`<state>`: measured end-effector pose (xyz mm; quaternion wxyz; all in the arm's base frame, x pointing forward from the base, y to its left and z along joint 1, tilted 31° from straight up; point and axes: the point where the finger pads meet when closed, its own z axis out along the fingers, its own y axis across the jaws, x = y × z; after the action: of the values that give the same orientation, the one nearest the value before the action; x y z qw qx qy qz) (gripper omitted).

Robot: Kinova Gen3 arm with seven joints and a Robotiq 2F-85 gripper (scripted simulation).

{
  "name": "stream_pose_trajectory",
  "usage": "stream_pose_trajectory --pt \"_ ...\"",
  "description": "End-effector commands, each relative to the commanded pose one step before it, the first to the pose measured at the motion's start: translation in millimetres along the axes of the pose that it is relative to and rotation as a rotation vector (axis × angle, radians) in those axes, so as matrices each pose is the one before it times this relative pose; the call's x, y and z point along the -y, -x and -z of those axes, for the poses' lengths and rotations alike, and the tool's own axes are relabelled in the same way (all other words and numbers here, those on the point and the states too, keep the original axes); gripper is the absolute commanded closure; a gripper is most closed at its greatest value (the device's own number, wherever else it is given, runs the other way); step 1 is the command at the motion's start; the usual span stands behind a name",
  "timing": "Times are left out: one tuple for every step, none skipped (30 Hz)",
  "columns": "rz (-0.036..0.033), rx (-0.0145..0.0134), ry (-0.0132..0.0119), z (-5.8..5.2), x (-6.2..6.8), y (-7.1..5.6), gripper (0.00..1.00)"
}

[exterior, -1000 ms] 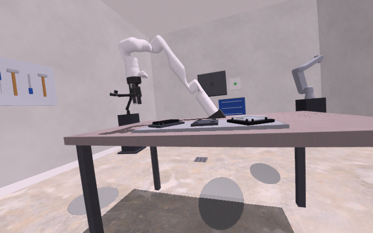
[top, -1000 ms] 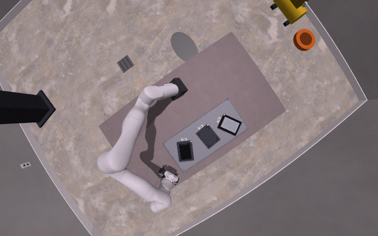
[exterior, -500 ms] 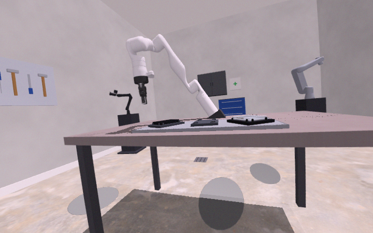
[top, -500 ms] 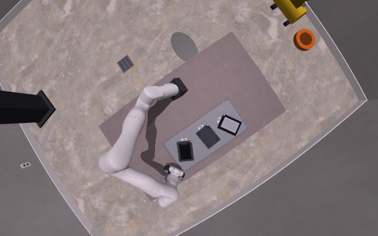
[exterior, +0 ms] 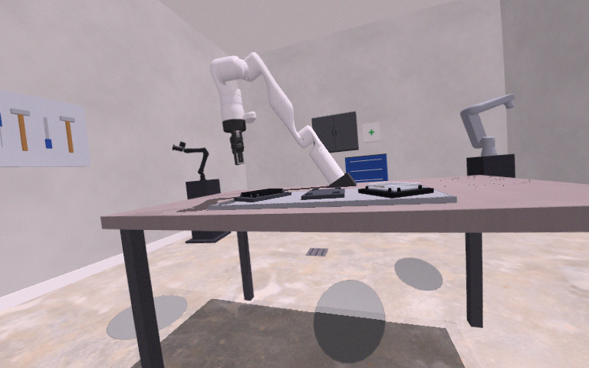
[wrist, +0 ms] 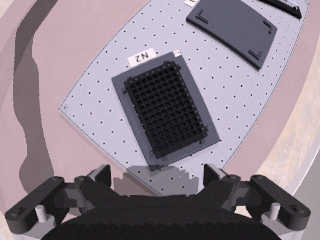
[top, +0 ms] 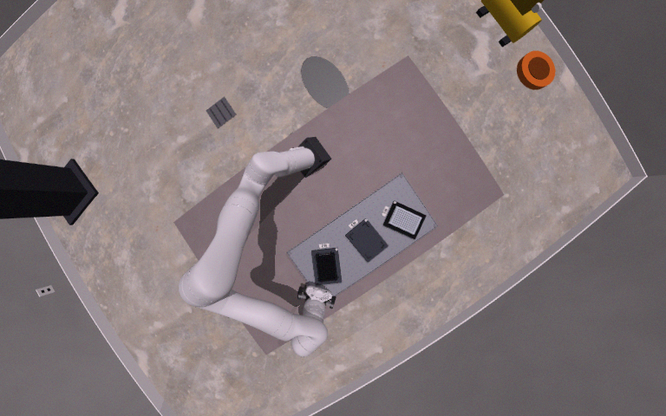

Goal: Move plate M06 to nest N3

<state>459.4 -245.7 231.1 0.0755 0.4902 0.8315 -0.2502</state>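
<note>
Grey perforated base plate (top: 417, 196) lies on the brown tabletop (top: 393, 122) and carries three nests in a row. Nest N2 (wrist: 212, 135), nearest the hand, holds one black well plate, M09 (wrist: 163, 104), with a white label tag reading N2 just beside its far short end. Middle nest N3 (top: 366, 240) is a bare dark slab with small corner locators, nothing on it. Far nest N1 (top: 388, 221) holds one pale-welled plate, M06 (top: 405, 218), sitting flat in its black frame, well apart from the hand. Two plates total, one per outer nest. One white arm (top: 231, 230) bends from its black base (top: 323, 152) on the tabletop out to the near end of the base plate. Hand (exterior: 238, 159) hangs high above the tabletop edge, pointing down, just off N2's short end; fingers spread fully wide, nothing between them. In the wrist view both fingers show splayed at the bottom corners.
</note>
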Motion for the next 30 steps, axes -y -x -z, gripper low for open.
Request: stream_pose_trajectory --pt "0.04593 0.00554 0.0011 -0.96 -9.02 -8.76 0.0" --pt "0.0 0.0 0.0 0.0 0.0 0.0 0.0" --pt "0.00983 -0.00121 -0.00298 -0.38 -1.14 -2.98 0.0" --pt "0.01019 0.00202 0.00306 -0.44 -3.16 -2.04 0.0" --pt "0.01001 0.00039 0.00004 -0.41 -2.19 -2.48 0.0" --pt "0.01001 0.00039 0.00004 -0.41 -2.21 -2.46 0.0" --pt "0.01001 0.00039 0.00005 -0.41 -2.24 -2.44 0.0" --pt "0.01001 0.00039 0.00005 -0.41 -2.26 -2.41 0.0" --pt "0.01001 0.00039 0.00005 -0.41 -2.29 -2.39 0.0" --pt "0.01001 0.00039 0.00005 -0.41 -2.31 -2.37 0.0" --pt "0.01001 0.00039 0.00005 -0.41 -2.33 -2.35 0.0" --pt "0.03999 0.00133 -0.00045 -0.4 -2.22 -2.42 0.0" --pt "0.03999 0.0011 -0.00082 -0.4 -2.2 -2.4 0.0" --pt "0.03999 0.00159 -0.00002 -0.39 -2.54 -2.15 0.0" --pt "0.03999 0.00178 0.00025 -0.39 -2.71 -1.99 0.0" --pt "0.03969 0.00144 -0.00011 -0.48 -2.56 -1.89 0.0" --pt "0.03894 0.00088 -0.00052 -0.69 -2.2 -1.72 0.0" --pt "0.0 0.0 0.0 0.0 0.0 0.0 0.0" --pt "0.0 0.0 0.0 0.0 0.0 0.0 0.0" --pt "0.03822 -0.0015 -0.00317 -0.9 -1.13 -2.12 0.0" --pt "0.03997 0.00303 0.00161 -0.38 -3.43 -1.17 0.0" --pt "0.03999 0.00291 0.00142 -0.37 -3.43 -1.09 0.0" --pt "0.0399 0.00185 0.00028 -0.4 -3.09 -1.27 0.0" --pt "0.03986 0.00086 -0.0007 -0.41 -2.81 -1.44 0.0" --pt "0.03982 0.001 -0.00053 -0.42 -2.89 -1.27 0.0" --pt "0.0398 0.00154 -0.00002 -0.42 -3.09 -0.98 0.0" --pt "0.0398 0.00171 0.00013 -0.42 -3.17 -0.8 0.0" --pt "0.0398 0.00153 -0.00002 -0.42 -3.15 -0.73 0.0" --pt "0.03979 0.00136 -0.00014 -0.42 -3.14 -0.65 0.0" --pt "0.03979 0.00139 -0.00012 -0.42 -3.17 -0.52 0.0"
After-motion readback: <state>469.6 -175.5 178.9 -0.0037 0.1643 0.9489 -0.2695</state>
